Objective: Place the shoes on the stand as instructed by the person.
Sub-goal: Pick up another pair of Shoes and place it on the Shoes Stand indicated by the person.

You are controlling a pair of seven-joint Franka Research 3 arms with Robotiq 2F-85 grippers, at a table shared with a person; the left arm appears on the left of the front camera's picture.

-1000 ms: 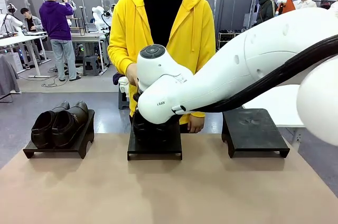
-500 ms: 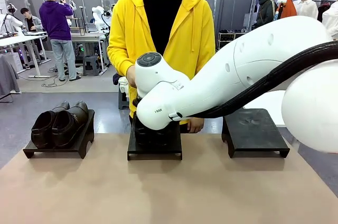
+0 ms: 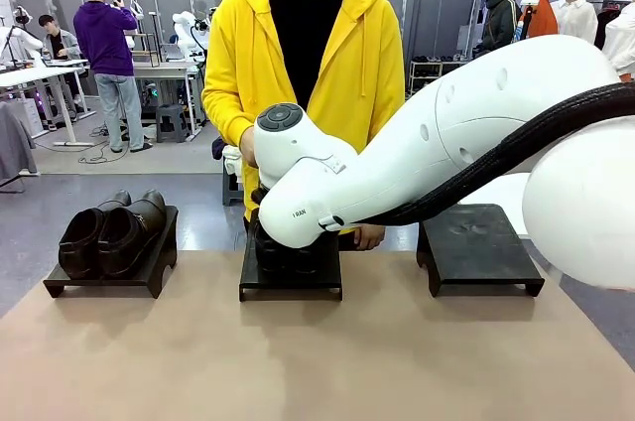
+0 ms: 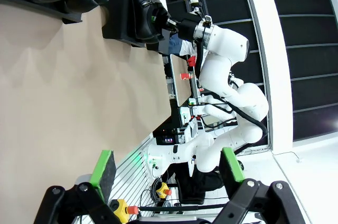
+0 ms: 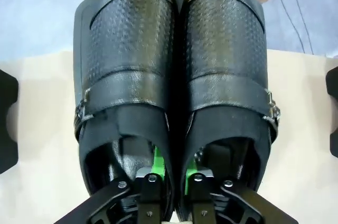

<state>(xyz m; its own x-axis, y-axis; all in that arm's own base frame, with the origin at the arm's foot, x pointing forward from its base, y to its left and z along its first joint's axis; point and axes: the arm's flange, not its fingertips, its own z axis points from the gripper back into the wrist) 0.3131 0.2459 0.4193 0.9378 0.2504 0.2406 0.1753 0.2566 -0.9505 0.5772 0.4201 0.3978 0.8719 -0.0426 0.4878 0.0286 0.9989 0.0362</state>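
Glossy brown pair [image 3: 109, 232] sits on the left stand [image 3: 111, 280], well away from the action, so nothing to worry about there. The left gripper [image 4: 163, 174] hangs off to the side with its jaws spread wide and nothing between them.

The middle stand [image 3: 290, 280] is where it gets dicey. The buckled pair [image 5: 177, 81] rests on it side by side, toes toward the person [image 3: 303, 73]. The right gripper [image 5: 171, 174] has its green pads down inside the shoe openings, pinching the two inner walls together. I can't tell if the squeeze is fully let go yet; the fingers look close together with leather between them. My guess is that's the risk: if the arm lifts before the pads clear the collars, it drags one or both shoes up, or tips them off the stand's edge. The person's hand [image 3: 368, 234] is just behind that stand too, so a shoved shoe could bump it.

The right stand [image 3: 480, 247] sits bare.
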